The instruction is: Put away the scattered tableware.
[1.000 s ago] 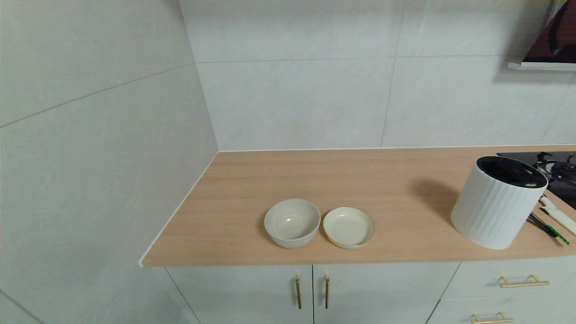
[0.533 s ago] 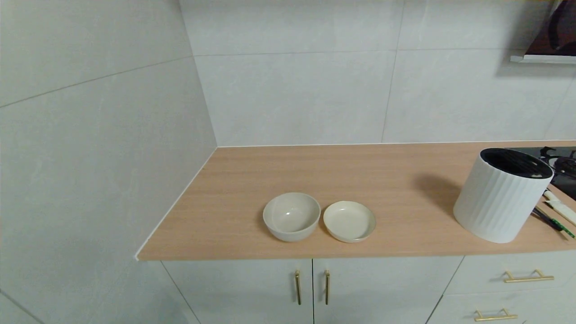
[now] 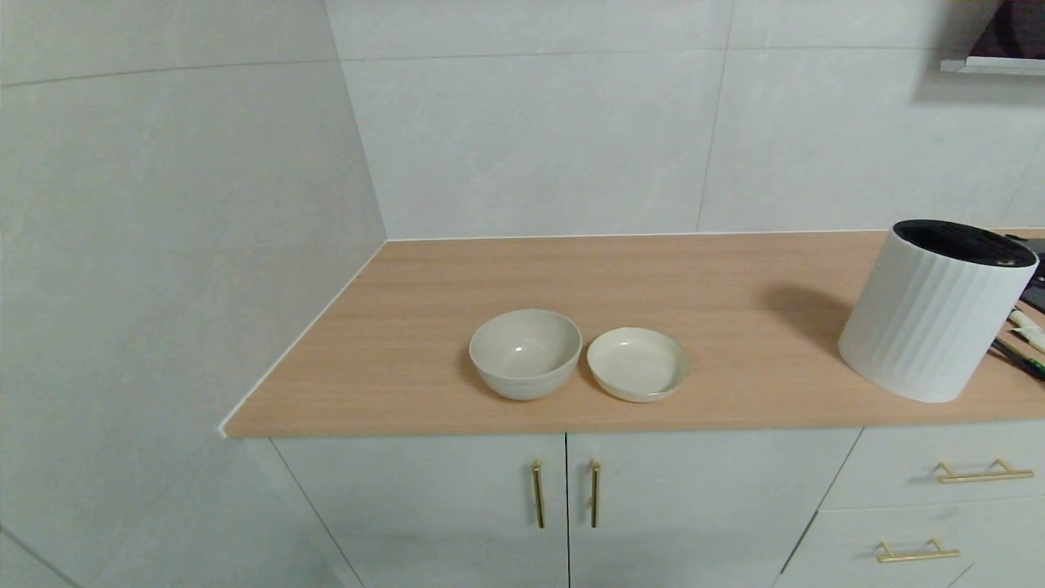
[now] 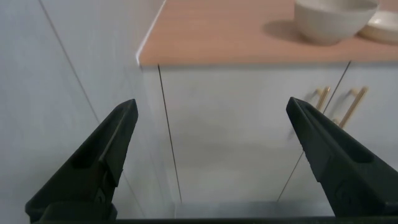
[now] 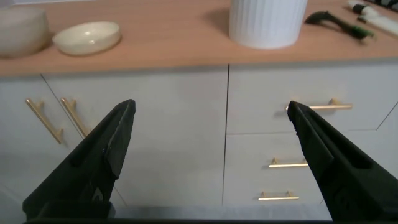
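- The cream bowl [image 3: 525,353] stands upright on the wooden surface [image 3: 694,278], close to its front edge and above the pair of cupboard doors [image 3: 490,514]
- A shallow cream dish [image 3: 638,363] lies just beside the bowl on the robot's right; their rims are very close, and I cannot tell whether they touch
- Both are hollow side up, with nothing in them
- A white ribbed container [image 3: 935,309] with a dark inside stands well apart from them, far along the surface on the right
- A few slender utensils [image 3: 1020,343], some dark and some pale, lie flat on the surface just beyond the container
- The left end effector [image 4: 211,109] is low, facing the white cupboard front beneath the left end of the surface; its two dark fingers [image 4: 99,162] are spread wide apart and hold nothing
- The right end effector [image 5: 211,107] is also low, facing the drawers [image 5: 298,143] with their gold handles, below the container; its fingers are likewise wide apart and hold nothing
- Neither end effector touches the bowl, the dish or the surface
- Pale tiled walls [image 3: 531,139] close the surface at the back and on the left
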{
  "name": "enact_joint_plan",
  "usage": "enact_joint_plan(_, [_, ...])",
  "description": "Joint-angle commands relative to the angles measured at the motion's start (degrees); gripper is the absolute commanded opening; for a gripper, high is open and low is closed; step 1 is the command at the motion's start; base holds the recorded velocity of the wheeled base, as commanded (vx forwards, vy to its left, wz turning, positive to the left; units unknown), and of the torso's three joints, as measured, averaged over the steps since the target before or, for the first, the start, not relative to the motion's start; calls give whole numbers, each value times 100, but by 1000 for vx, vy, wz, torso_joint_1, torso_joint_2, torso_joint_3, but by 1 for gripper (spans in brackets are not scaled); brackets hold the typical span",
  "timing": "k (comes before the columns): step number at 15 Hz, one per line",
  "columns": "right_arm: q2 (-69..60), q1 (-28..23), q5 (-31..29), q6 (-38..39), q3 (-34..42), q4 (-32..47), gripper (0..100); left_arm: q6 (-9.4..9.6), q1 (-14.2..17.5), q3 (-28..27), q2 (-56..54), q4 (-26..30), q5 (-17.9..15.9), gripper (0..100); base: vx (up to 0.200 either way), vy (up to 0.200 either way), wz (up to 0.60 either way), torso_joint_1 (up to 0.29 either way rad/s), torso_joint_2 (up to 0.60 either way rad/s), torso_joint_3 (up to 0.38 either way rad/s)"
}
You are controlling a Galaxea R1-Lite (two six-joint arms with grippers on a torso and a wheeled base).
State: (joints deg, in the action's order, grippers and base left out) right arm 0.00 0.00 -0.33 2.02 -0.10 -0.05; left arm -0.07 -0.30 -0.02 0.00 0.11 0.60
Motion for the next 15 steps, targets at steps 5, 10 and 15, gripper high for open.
enact_joint_plan(5, [9,0,-2,0,1,-4,100,-1,4,2,0,-2,11,100,0,0,0,-228,524,289])
enact_joint_plan(10, [9,0,-2,0,1,-4,100,-1,-5,2,0,-2,2,100,0,0,0,-202,494,286])
enact_joint_plan(15, [9,0,-2,0,1,-4,100,-1,-5,2,0,-2,2,100,0,0,0,-178,476,299])
